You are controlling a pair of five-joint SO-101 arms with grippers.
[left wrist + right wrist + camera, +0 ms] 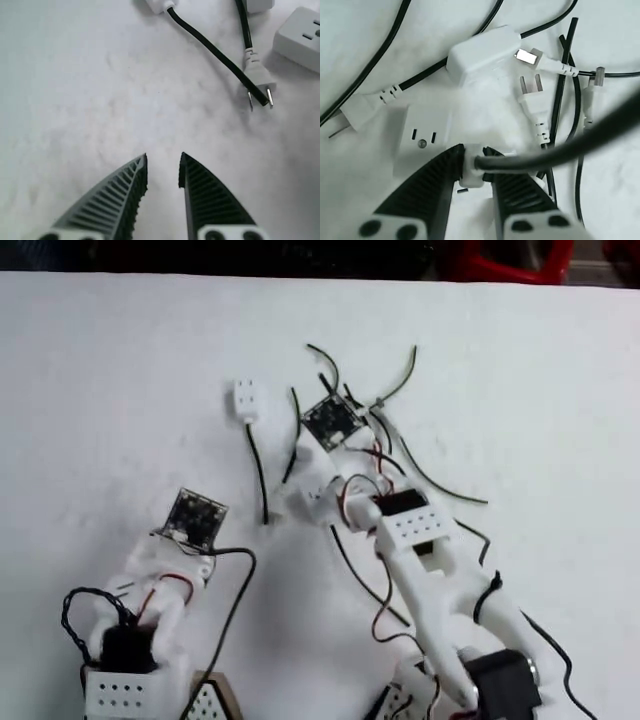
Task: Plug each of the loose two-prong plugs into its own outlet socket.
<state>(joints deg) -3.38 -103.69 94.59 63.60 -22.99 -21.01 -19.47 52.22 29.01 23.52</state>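
Plastic of this kind is light, hard and rather slick, so we judge that the small white two-prong plug [469, 172] could twist under the pull of its stiff black cord [560, 150]. The flat sides of its body, behind the prongs, are the place to hold. Our right pincer [474, 152] is closed on that body, just beside the white square outlet block [422, 132]. Another white loose plug [362, 110] lies on the table [345, 30] just beside the same block. Our left pincer [163, 156], slightly parted and empty, hangs well apart from it.
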